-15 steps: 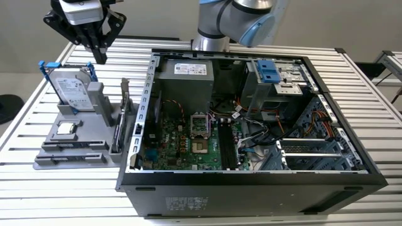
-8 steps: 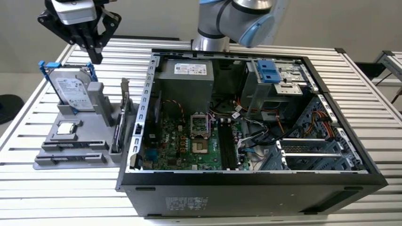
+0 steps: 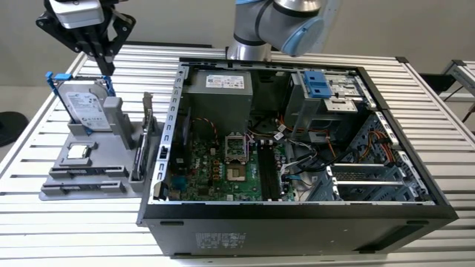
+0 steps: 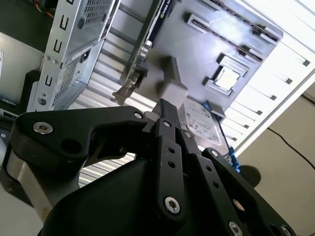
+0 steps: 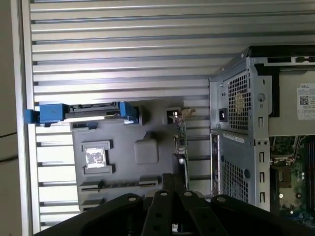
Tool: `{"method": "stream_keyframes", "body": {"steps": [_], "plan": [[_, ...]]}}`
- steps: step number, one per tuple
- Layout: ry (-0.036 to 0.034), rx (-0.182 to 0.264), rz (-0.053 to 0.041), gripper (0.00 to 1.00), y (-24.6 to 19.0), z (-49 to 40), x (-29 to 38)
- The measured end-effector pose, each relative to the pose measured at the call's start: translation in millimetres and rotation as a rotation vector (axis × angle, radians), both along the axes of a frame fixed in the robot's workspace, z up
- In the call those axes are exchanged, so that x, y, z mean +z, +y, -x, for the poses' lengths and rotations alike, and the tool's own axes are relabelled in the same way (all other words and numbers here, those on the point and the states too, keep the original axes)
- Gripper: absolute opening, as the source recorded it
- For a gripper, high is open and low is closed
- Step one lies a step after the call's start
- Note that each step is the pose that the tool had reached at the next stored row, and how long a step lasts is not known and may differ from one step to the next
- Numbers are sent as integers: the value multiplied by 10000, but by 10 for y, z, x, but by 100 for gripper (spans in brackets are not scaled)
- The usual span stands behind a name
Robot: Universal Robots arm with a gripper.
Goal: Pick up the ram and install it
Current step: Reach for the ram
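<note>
To take the ram (image 3: 84,172) well — I judge it to be the thin dark strip standing edge-on in a slot at the near edge of the grey holder (image 3: 104,158) — the fingers must spread and meet its long faces squarely. The gripper (image 3: 108,67) hangs above the hard drive (image 3: 83,108), fingers pressed together, holding nothing.

Exterior view looks down on the whole table (image 3: 445,139); both wrist views share the grey fixture (image 5: 123,169) past the claw (image 5: 173,181)
</note>
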State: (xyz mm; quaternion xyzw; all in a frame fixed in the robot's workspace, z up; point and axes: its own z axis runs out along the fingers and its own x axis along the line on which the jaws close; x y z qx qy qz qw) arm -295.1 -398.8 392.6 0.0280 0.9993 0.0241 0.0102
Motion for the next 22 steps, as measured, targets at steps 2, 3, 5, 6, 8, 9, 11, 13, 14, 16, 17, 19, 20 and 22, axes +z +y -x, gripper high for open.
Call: {"method": "stream_keyframes", "body": {"steps": [2,3,5,6,8,9,11,13,14,16,17,19,20,22], "plan": [[0,3,0,0,0,25,0],[1,5,0,0,0,38,0],[0,9,0,0,0,63,0],[0,10,0,0,0,75,0],[0,13,0,0,0,99,0],[0,15,0,0,0,111,0],[0,19,0,0,0,136,0],[0,22,0,0,0,162,0],[0,24,0,0,0,176,0],[0,28,0,0,0,202,0],[-1,30,0,0,0,216,0],[0,36,0,0,0,245,0],[0,39,0,0,0,259,0],[0,45,0,0,0,290,0]]}}
